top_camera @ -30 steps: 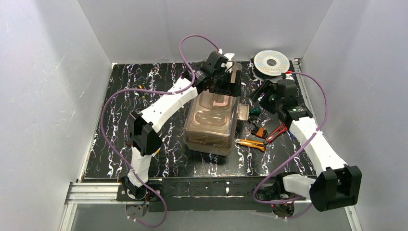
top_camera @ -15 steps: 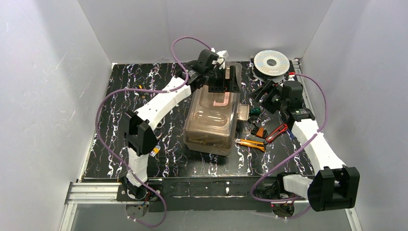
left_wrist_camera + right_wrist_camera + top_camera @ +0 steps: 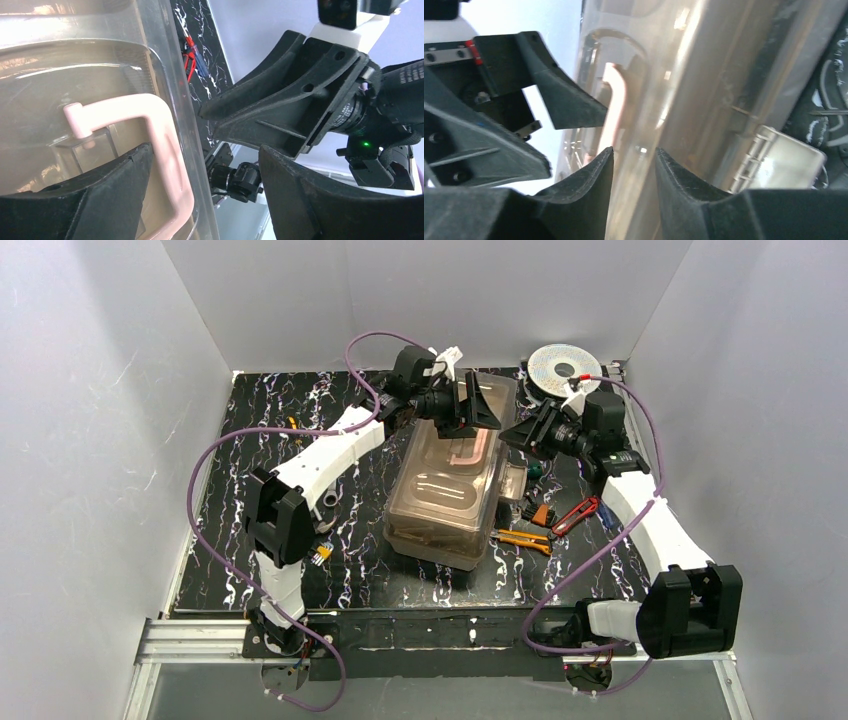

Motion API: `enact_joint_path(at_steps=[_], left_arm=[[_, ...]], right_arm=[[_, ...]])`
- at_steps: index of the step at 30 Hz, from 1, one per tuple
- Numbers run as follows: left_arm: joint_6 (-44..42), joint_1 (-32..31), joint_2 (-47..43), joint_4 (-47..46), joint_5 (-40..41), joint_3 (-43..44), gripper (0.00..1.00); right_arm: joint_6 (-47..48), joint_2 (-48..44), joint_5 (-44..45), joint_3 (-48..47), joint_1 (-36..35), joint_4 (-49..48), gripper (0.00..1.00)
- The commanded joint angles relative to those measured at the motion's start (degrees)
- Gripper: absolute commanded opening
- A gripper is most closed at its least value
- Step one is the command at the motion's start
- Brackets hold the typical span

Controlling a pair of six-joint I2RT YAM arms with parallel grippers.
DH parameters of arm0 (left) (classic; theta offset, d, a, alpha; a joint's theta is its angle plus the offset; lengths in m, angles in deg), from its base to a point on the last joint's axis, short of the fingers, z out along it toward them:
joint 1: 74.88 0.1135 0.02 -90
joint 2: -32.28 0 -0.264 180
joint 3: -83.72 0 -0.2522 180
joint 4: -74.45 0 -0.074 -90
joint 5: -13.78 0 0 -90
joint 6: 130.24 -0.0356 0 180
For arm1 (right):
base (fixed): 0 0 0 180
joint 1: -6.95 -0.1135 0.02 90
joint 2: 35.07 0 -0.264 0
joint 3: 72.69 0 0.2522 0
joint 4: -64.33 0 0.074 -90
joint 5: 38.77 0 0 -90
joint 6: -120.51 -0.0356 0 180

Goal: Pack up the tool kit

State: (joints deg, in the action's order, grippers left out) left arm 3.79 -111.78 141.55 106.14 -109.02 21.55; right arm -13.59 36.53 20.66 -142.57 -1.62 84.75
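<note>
Now toolbox [image 3: 445,495] sits central, tools [image 3: 545,525] loose beside it; left gripper [image 3: 485,408] gapes astride the lid [image 3: 75,60], right gripper [image 3: 515,433] narrow on its rim, grip unclear; crowded jaws could collide, or lid slip

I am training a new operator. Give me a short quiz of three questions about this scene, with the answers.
1. True or false: the spool lies inside the toolbox.
2. Where do the loose hand tools lie? A, on the robot's left of the toolbox; B, on the robot's right of it; C, on both sides of it.
3. Fill in: on the translucent lid one sees the pink ____.
Key: 1 false; 2 C; 3 handle.
</note>
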Motion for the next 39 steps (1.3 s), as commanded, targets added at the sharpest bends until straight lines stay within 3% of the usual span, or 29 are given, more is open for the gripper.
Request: enact_joint_path(at_steps=[1, 8, 17, 21, 26, 30, 33, 39], left_arm=[[2.3, -1.3, -6.0, -2.5, -7.3, -0.3, 0.75], [3.3, -0.2, -7.7, -5.0, -8.1, -1.7, 0.75], [4.8, 1.5, -9.8, -8.0, -8.7, -4.7, 0.75], [-1.4, 1.5, -10.1, 1.4, -3.2, -2.1, 0.75], [-14.7, 1.5, -8.2, 20.5, 12.0, 4.6, 0.78], [-17.0, 1.3, -4.9, 25.3, 14.9, 8.0, 0.78], [-17.4, 1.3, -3.0, 26.4, 14.5, 9.9, 0.78], [-17.0, 1.3, -0.1, 26.4, 12.1, 12.6, 0.78]], right_arm=[[-0.5, 0.3, -3.8, -5.0, -1.8, -2.3, 0.39], [0.8, 3.2, -1.0, -8.9, -3.8, 4.1, 0.01], [1.9, 6.1, 0.8, -11.1, -5.3, 8.5, 0.01], [2.2, 7.5, 1.9, -12.5, -6.6, 9.6, 0.01], [-2.0, 8.7, -5.3, -12.3, -7.2, 1.4, 0.01], [-3.1, 9.2, -7.0, -12.0, -8.5, -1.7, 0.01], [-0.9, 11.5, -7.1, -15.0, -9.8, 2.1, 0.01], [-1.3, 12.7, -8.3, -14.7, -10.8, 0.7, 0.01]])
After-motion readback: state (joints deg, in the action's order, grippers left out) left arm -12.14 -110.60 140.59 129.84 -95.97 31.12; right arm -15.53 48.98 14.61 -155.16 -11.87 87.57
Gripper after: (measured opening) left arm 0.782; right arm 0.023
